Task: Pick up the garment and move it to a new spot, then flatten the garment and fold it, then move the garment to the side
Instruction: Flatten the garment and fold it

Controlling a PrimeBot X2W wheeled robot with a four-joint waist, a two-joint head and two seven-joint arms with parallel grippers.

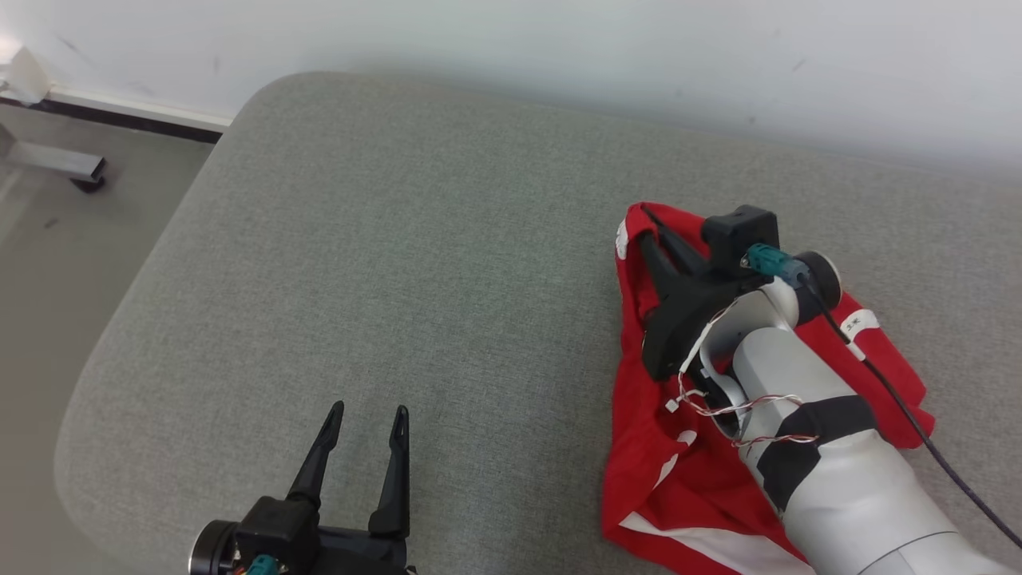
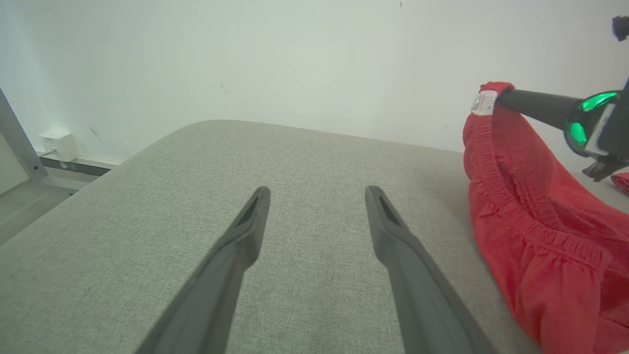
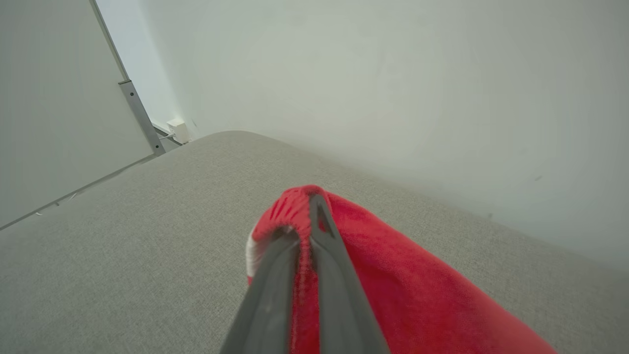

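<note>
The left jaws are two long, flat, matt black fingers (image 2: pixel 231 265), each narrowing to a tip with a slim slot cut just behind it. They rise from a black housing (image 1: pixel 279 519) with a silver-rimmed round joint (image 1: pixel 206 553) and a teal plug (image 1: pixel 262 567). The right jaws share that build, set on a black forked mount (image 1: pixel 679 311) beside a boxy black camera (image 1: pixel 742 228) with a teal connector (image 1: pixel 768 259) and a dark cable (image 1: pixel 918 427). The right forearm (image 1: pixel 862 503) is smooth pale grey, crossed by a black band (image 1: pixel 814 447). Thin red-and-white twisted wires (image 1: pixel 746 407) loop over the wrist, where a ring light (image 2: pixel 597 100) glows green.
</note>
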